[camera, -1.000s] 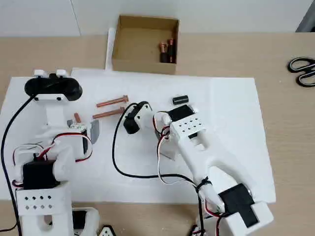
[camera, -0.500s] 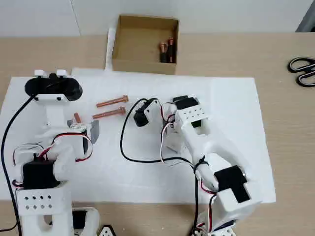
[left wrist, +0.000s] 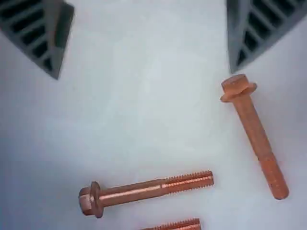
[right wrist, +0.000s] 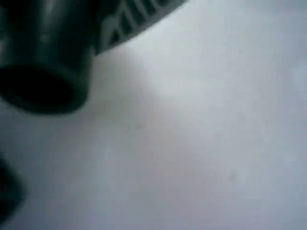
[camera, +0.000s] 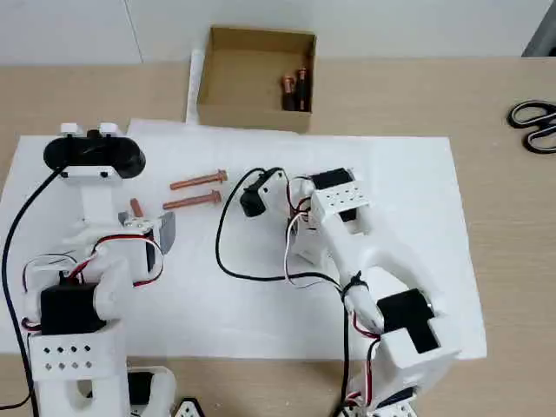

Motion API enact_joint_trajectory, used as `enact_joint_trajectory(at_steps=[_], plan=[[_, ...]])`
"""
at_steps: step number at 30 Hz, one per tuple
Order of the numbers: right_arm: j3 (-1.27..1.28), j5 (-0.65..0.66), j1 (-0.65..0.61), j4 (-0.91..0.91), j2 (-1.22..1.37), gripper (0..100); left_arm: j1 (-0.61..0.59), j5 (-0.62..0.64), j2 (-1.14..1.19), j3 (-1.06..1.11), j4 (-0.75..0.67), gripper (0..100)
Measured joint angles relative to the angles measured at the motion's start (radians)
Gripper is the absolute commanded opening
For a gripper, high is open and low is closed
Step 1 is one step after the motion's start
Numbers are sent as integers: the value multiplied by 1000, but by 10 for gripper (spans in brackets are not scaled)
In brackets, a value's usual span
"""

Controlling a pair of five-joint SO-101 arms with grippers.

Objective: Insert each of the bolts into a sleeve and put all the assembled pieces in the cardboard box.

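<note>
Three copper metal bolts point(left wrist: 146, 189) apparently await pickup beneath the spread-wide left gripper point(left wrist: 144, 69); the right gripper's point(right wrist: 67, 105) hold on the black cylindrical sleeve point(right wrist: 43, 72) is unclear.

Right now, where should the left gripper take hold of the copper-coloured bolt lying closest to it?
Probably the smooth shank of the copper-coloured flanged bolt, from above, the left gripper closing across its length: it lies flat on the white sheet, and its head is wider.
</note>
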Motion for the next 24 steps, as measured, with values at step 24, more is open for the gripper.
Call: enact_joint_trajectory(at_steps=[24], plan=[[-302, -325, 86, 328, 14, 5, 0, 0, 0, 0, 9, 215]])
